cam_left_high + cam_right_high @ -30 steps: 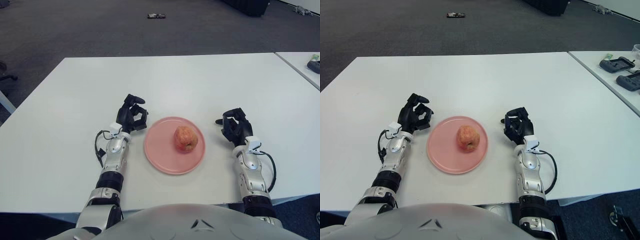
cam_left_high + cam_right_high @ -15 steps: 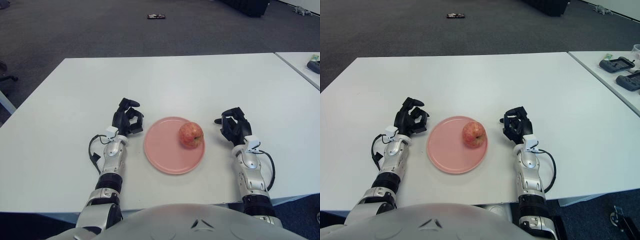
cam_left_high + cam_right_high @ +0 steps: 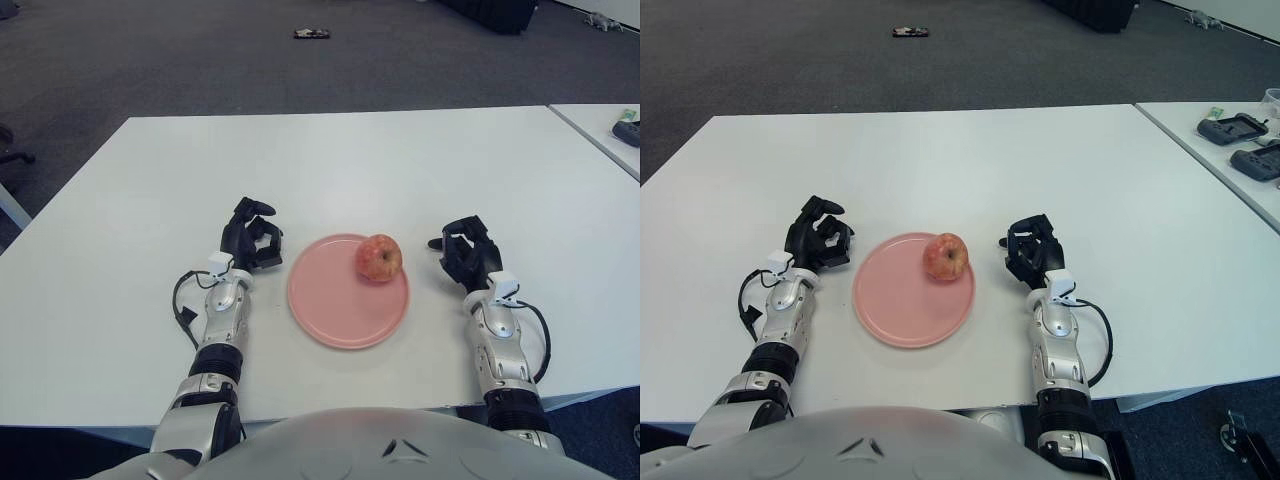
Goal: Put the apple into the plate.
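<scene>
A red apple (image 3: 379, 258) sits upright on the far right part of the pink plate (image 3: 330, 310), near its rim. No hand touches it. My left hand (image 3: 248, 234) shows on the white table just left of the plate, fingers curled and holding nothing. Right of the plate, a short gap from the apple, is my right hand (image 3: 466, 255), its fingers also curled and empty.
The white table (image 3: 330, 170) stretches well beyond the plate. A second table at the far right carries dark devices (image 3: 1238, 128). A small dark object (image 3: 312, 33) lies on the grey carpet beyond the table.
The apple has rolled from the plate's middle toward its far right rim. My left hand has drawn back to the left, away from the plate. The right hand has barely moved.
</scene>
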Controlling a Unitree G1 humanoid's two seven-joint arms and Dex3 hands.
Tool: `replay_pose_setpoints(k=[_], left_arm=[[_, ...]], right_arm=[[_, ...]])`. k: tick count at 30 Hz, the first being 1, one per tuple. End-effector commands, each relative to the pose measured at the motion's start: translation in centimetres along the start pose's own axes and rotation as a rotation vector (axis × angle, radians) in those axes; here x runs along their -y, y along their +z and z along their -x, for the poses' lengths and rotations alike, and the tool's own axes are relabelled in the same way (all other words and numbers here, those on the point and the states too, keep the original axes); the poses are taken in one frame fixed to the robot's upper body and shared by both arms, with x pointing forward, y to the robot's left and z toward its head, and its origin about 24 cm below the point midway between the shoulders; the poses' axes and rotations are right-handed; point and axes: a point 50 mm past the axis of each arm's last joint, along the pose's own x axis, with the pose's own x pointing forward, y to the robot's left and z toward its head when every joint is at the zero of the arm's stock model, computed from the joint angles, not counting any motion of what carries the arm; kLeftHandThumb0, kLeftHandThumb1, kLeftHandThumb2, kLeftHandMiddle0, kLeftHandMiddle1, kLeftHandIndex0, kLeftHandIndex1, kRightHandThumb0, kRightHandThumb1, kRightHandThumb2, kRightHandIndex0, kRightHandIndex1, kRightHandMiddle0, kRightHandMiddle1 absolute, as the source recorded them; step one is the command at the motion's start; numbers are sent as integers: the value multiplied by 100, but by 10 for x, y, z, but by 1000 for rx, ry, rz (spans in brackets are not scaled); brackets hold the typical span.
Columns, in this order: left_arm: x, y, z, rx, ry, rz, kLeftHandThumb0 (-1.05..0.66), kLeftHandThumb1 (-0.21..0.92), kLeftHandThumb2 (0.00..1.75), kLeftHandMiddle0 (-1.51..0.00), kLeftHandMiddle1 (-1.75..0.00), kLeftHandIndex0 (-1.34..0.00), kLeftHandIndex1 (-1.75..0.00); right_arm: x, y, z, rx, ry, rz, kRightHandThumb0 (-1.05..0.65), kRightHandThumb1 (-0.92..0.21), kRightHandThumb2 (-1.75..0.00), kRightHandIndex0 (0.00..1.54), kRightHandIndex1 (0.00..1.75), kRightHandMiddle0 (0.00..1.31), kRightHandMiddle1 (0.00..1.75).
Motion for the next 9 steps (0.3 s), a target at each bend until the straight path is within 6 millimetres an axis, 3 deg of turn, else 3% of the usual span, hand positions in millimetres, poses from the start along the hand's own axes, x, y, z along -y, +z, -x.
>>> replay_pose_setpoints(k=[1,9], left_arm=[[-8,-14,14,-62,28,-20,-1,27,137,-61,-175,-48,-170],[-10,-14,16,-55,27,-20,-1,25,140,-62,-175,-50,-170]], right_arm=[[-1,6,-5,30,3,3,-36,-77,-74,49,125,28,175],[-2,6,-6,31,7,-8,-36,-78,-73,49,125,27,175]])
